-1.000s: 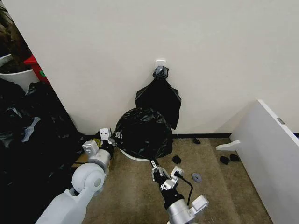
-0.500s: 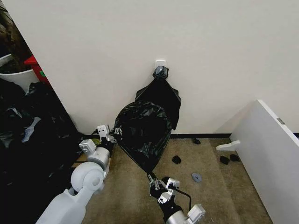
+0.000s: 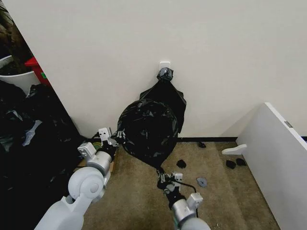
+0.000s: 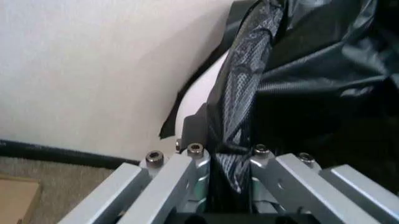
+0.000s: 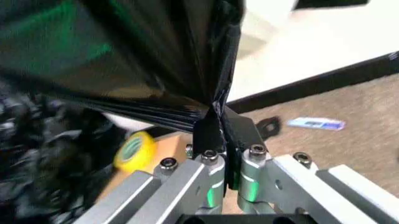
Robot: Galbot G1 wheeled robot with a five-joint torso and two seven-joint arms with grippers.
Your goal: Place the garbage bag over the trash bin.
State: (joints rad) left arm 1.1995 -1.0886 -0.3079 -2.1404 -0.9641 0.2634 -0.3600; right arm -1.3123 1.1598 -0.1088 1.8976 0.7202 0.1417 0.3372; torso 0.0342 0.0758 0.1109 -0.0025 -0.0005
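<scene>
garbage bag (image 3: 146, 132) is thin glossy black plastic, crinkly, shiny on the folds. left gripper (image 4: 227, 161) and right gripper (image 5: 227, 151) look like brushed grey metal with bolts. carpet (image 3: 220, 191) is rough matt tan, wall (image 3: 144, 38) smooth matt white

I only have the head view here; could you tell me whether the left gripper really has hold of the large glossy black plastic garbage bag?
Observer: Yes. The left wrist view shows the left gripper shut on a fold of the large glossy black plastic garbage bag.
Operator: And the right one, please?
Observer: The right gripper pinches a gathered edge of the bag.
Operator: Can you see the bin?
Observer: The round cream-white plastic trash bin shows beside the film, near the wall.
</scene>
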